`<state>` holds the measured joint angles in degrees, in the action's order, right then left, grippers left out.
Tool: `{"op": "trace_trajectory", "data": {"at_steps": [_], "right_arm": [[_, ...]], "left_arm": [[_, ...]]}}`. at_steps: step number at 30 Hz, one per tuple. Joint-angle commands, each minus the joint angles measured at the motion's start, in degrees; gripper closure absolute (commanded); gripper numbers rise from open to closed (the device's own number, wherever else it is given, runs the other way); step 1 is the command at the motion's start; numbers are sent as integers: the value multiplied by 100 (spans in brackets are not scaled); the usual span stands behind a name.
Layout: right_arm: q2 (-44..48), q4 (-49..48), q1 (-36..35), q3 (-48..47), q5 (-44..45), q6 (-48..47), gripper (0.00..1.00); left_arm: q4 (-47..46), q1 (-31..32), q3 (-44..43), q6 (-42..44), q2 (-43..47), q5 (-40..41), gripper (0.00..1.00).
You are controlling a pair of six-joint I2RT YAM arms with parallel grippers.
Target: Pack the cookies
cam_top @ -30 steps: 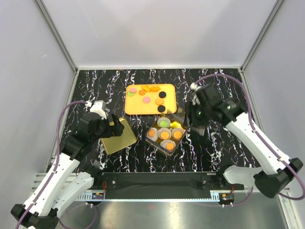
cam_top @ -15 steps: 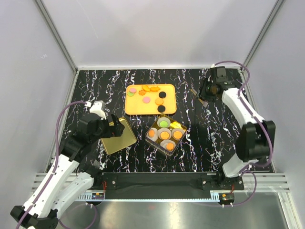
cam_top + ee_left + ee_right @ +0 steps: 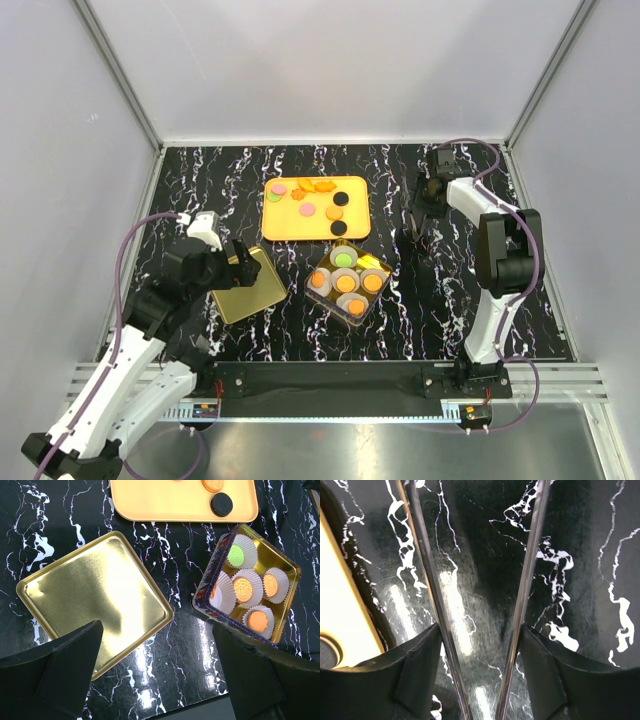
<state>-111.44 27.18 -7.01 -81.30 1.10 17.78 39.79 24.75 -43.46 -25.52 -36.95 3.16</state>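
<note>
The right gripper (image 3: 479, 645), opening around metal tongs (image 3: 522, 580) whose tips stand apart, hangs right of centre, with the loose cookies (image 3: 308, 209) on the orange tray (image 3: 285, 225) directly to its left, nearer it than the wide-open left gripper (image 3: 160, 675).

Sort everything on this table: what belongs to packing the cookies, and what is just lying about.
Belongs to the job:
cookies
tray they lie on
tin
paper cups in the tin
tongs
lid, flat on the table beside the tin and untouched

Just lying about:
nothing shows.
</note>
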Motion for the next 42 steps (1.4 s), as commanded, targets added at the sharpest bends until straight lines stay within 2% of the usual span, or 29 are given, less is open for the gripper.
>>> {"op": "trace_trajectory", "data": {"at_steps": [1,13,21,25,29,33,34,36,40,42], "right_arm": [[-123,-134,6,-316,127,-38,30],[-142,68,15,-202,57,67,11],[1026,340,15,-167,31,243,7],[1834,130,-134,332,-356,384,7],[2616,51,-896,947,-146,419,7],[3004,-125,-1206,1344,-276,507,7],[3075,-143,-1207,1379,-347,524,7],[3294,-125,-1276,1450,-540,507,8],[3567,15,-1531,1467,-716,428,9],[3620,-37,-1672,1485,-848,454,10]], "left_arm": [[-244,30,22,-6,-119,18,1],[-138,30,-153,3,-752,-26,1],[-190,30,-216,-532,-1559,-17,1],[-392,30,-93,-1051,-1859,211,5],[-560,21,-153,-1516,-2122,589,8],[-666,38,-417,-1825,-2764,721,16],[-561,38,-513,-1990,-2869,921,20],[-368,38,-505,-2141,-2836,1186,22],[317,12,-304,-2851,-2476,2291,23],[843,3,-268,-3177,-2326,2592,20]]}}
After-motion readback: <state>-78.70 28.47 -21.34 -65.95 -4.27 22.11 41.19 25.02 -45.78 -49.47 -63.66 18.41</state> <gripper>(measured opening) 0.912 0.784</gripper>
